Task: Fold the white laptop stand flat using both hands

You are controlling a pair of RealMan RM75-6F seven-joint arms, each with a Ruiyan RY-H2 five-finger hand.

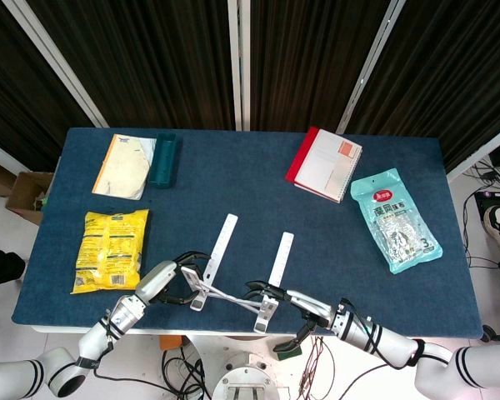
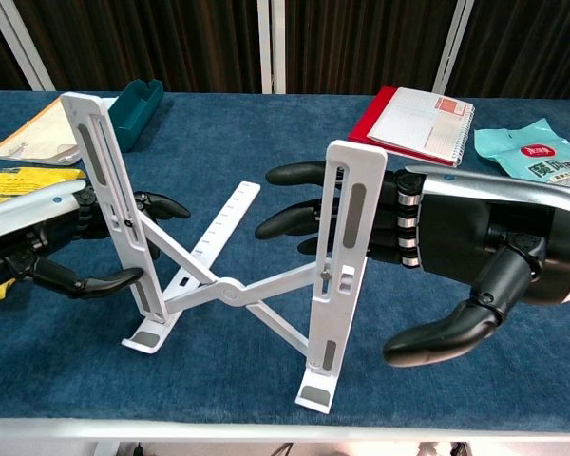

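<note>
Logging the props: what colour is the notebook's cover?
Red notebook, with white pages; clearest in the chest view.

Laptop stand (image 2: 237,285) near table front edge, between left hand (image 2: 38,233) and right hand (image 2: 456,242).

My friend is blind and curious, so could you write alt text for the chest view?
A white laptop stand stands unfolded on a blue table, with a black robot hand at each upright: the left hand and the right hand. Behind lie a red notebook and a teal tray.
</note>
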